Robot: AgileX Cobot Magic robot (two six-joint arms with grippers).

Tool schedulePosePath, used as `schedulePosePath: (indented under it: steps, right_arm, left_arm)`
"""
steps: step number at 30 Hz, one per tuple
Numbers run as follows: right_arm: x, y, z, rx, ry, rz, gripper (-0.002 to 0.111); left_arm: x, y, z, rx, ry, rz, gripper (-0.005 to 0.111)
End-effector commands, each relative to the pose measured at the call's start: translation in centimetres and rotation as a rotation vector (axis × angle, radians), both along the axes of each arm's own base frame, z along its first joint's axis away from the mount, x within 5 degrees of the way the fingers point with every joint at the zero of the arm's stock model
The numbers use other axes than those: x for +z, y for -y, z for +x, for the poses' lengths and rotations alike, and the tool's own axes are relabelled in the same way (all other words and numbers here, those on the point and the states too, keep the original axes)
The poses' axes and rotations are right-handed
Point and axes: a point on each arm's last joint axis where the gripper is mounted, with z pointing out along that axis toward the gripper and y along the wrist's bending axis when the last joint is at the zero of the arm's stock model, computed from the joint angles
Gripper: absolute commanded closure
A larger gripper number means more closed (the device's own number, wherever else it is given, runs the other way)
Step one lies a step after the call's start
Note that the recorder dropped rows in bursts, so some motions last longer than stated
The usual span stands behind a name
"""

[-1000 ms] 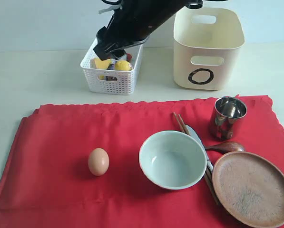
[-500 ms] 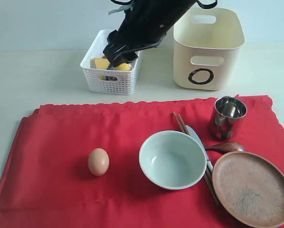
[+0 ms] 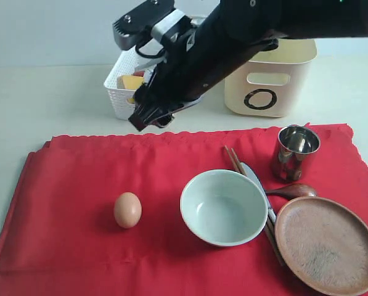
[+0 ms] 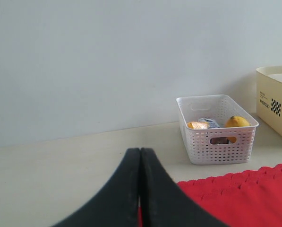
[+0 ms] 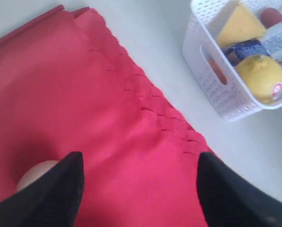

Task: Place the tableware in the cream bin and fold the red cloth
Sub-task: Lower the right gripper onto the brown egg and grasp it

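The red cloth [image 3: 79, 185] is spread over the table. On its right half lie the grey-green bowl [image 3: 224, 206], steel cup [image 3: 295, 151], brown plate [image 3: 327, 245], chopsticks [image 3: 235, 161], dark spoon [image 3: 294, 190] and knife [image 3: 256, 182]. The cream bin [image 3: 269, 74] stands behind them. My right gripper [image 3: 150, 117] hangs open and empty over the cloth's scalloped back edge [image 5: 145, 113], with the egg [image 5: 37, 172] on the cloth well below it. My left gripper [image 4: 140, 150] is shut with nothing in it, held up beyond the cloth's left side [image 4: 244, 194]; the exterior view does not show it.
An egg [image 3: 127, 209] lies on the cloth left of the bowl. The white perforated basket [image 3: 127, 95] at the back holds a lemon [image 5: 261, 75], cheese [image 5: 240, 23] and a carton. The right arm [image 3: 245, 31] crosses in front of the basket and the cream bin.
The right arm has swung down and forward from over the white basket to the cloth's back edge. Nothing on the cloth has moved.
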Motion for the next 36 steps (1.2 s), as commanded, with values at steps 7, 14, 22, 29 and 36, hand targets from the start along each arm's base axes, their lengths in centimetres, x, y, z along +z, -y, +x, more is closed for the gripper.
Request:
schedulePosePath:
  steps: [7,14,22,29,36]
  right_arm:
    - [-2.4,-4.3,-2.8,0.136,-0.010,-0.028,0.043]
    - [-7.2,-5.7,-2.9,0.162,-0.106,-0.102,0.043]
    - [-10.5,-5.9,-2.7,0.152,-0.179,-0.139,0.043]
    - [-11.6,-6.0,-2.8,0.133,-0.220,-0.134,0.043]
    - [-13.2,-6.0,-2.8,0.139,-0.248,-0.160,0.044]
  left_arm:
    - [-0.1,0.0,0.0,-0.006,0.002,0.000,0.106]
    - [-0.1,0.0,0.0,-0.008,0.002,-0.003,0.106]
    - [-0.1,0.0,0.0,-0.008,0.002,0.001,0.106]
    - [-0.1,0.0,0.0,-0.008,0.002,0.001,0.106]
    - [-0.1,0.0,0.0,-0.008,0.002,-0.002,0.106]
